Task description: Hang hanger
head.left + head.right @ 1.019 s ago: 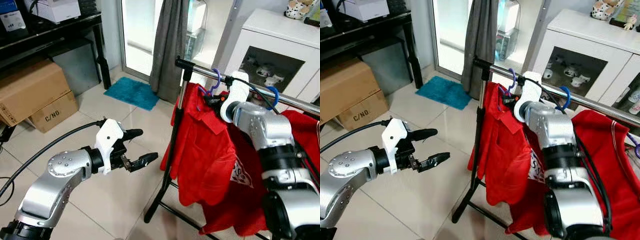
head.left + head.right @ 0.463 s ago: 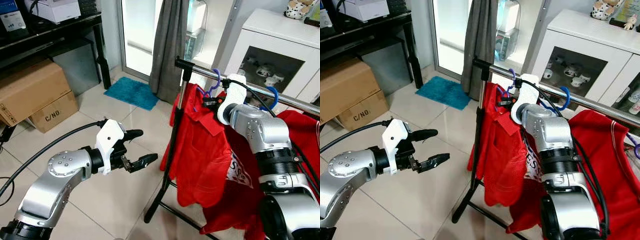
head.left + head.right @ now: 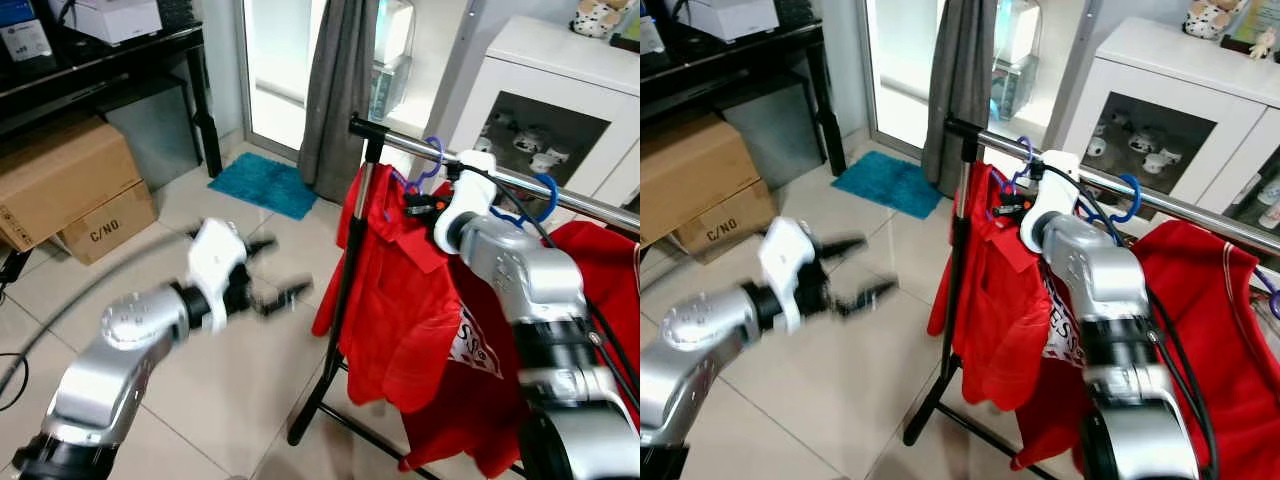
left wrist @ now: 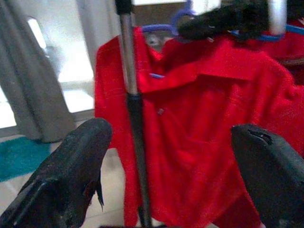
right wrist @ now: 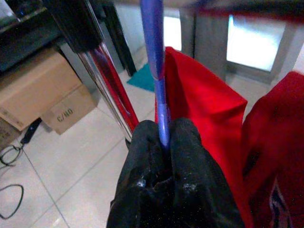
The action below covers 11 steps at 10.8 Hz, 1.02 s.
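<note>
Head view: the right tool is at the metal rail, where the blue hanger carrying a red shirt hooks on; the blurred left tool is spread apart.

Right wrist view: black fingers clamped on the hanger's blue wire.
</note>
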Tool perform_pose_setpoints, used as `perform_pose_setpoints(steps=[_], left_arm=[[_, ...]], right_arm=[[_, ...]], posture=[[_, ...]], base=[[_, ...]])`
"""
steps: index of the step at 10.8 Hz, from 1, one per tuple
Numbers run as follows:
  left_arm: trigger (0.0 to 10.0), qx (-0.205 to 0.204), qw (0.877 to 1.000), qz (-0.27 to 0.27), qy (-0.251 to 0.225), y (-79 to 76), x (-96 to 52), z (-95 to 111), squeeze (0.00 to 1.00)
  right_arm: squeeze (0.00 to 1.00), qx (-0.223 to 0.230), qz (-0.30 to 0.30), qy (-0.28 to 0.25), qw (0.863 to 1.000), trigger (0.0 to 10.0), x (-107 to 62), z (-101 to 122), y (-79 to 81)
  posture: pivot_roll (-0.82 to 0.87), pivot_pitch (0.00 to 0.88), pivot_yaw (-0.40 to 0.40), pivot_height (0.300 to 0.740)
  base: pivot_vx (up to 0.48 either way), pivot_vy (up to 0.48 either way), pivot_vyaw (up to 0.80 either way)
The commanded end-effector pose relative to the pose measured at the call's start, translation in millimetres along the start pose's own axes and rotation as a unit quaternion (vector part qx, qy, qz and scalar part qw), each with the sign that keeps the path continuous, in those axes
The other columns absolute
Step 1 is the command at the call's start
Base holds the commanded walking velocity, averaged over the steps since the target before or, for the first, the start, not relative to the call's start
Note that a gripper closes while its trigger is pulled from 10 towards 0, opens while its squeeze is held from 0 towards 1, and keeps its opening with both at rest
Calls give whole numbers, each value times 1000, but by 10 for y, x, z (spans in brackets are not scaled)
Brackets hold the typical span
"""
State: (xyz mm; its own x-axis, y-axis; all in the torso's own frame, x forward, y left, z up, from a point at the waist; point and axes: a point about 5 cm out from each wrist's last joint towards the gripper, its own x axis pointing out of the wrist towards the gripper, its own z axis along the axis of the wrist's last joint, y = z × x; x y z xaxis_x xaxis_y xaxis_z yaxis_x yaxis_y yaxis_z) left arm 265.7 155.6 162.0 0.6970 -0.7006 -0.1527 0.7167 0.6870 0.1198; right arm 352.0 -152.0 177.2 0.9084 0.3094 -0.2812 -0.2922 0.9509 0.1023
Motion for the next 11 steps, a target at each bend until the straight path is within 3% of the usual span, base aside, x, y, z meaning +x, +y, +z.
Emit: perform_pose_setpoints(steps=[1,3,4,6,8,11], left_arm=[[10000,-2,1000,14,7,-6,-18,-23,0],[10000,2,999,43,11,-35,-31,-51,0],[10000,12,993,112,20,74,-5,-115,0],[10000,13,990,140,13,76,-6,-167,0],[10000,7,989,150,10,-2,-40,-202,0],[10000,2,989,146,3,-65,-6,-216,0]], right_arm=[[0,-8,4,-41,999,0,-122,140,-10],[0,-21,12,-63,998,0,-284,148,25],[0,-37,28,-50,998,0,-407,15,75],[0,-76,33,-35,996,0,-531,-318,151],[0,-33,34,-59,997,0,-622,-352,228],[0,-32,50,-78,995,0,-683,-362,300]], posture=[[-54,0,-50,740],[-57,0,-28,740],[-60,0,-25,740],[-65,0,-31,740],[-81,0,-45,740],[-94,0,-41,740]], base=[[0,0,0],[0,0,0],[0,0,0],[0,0,0],[0,0,0],[0,0,0]])
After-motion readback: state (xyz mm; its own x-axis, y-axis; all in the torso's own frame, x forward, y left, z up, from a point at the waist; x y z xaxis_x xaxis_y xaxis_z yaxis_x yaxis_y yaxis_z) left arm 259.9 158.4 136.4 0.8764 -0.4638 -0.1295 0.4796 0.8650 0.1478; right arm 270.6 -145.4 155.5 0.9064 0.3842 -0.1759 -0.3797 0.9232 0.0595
